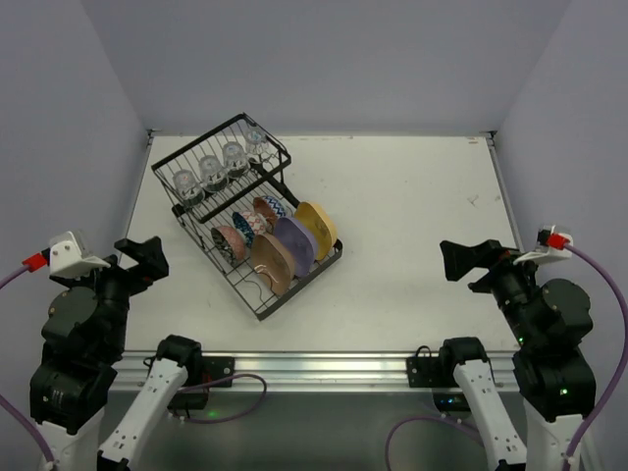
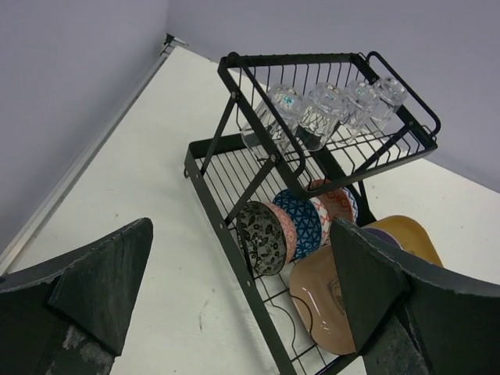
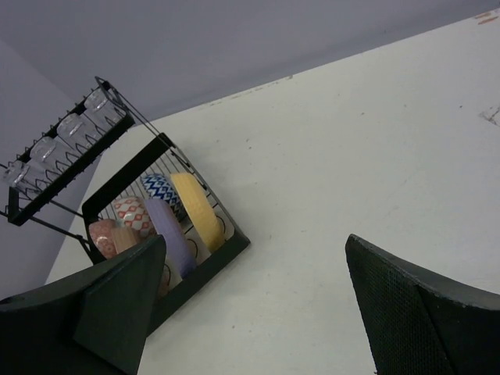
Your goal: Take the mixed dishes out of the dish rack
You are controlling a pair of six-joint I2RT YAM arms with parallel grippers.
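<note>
The black wire dish rack (image 1: 299, 287) stands at the table's left-middle. Several clear glass cups (image 1: 211, 169) sit in its raised basket. In the lower tray stand the yellow plate (image 1: 319, 228), purple plate (image 1: 295, 245), tan plate (image 1: 273, 263), and the pink (image 1: 231, 242), blue (image 1: 247, 228) and red-brown (image 1: 267, 211) bowls. My left gripper (image 1: 147, 257) is open and empty, held off the table's left edge, facing the rack (image 2: 234, 250). My right gripper (image 1: 461, 260) is open and empty above the table's right side, well apart from the rack (image 3: 203, 269).
The white table (image 1: 412, 206) spreads to the right of the rack. Grey walls close in the back and both sides. A metal rail (image 1: 314, 368) runs along the near edge between the arm bases.
</note>
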